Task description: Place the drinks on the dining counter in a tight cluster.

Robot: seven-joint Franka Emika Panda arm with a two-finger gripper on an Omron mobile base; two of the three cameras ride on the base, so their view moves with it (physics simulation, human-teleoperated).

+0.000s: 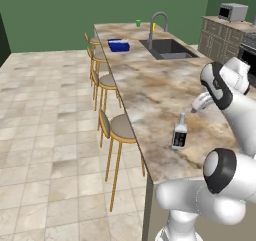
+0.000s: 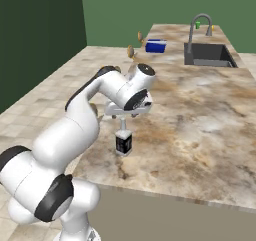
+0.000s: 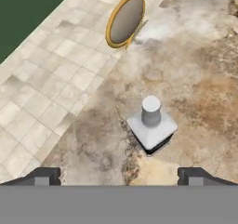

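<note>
A small white bottle [image 1: 179,133] with a black label and a pale cap stands upright on the dining counter [image 1: 150,85], near its stool-side edge. It is one of the drinks. In the right base view the bottle [image 2: 123,142] sits directly below my gripper [image 2: 123,117]. The gripper [image 1: 199,105] hangs above it, pointing down, apart from the cap. The hand view looks down on the bottle [image 3: 151,123], which lies a little ahead of the gripper [image 3: 118,174]. The jaws are wide open with nothing between them.
An inset sink [image 1: 170,47] with a curved faucet [image 1: 157,22] lies farther along the counter. A blue container [image 1: 119,45] stands beside it and a green cup [image 1: 138,23] beyond it. Round stools [image 1: 120,127] line the left edge, above tiled floor. A microwave [image 1: 232,11] sits on the back counter.
</note>
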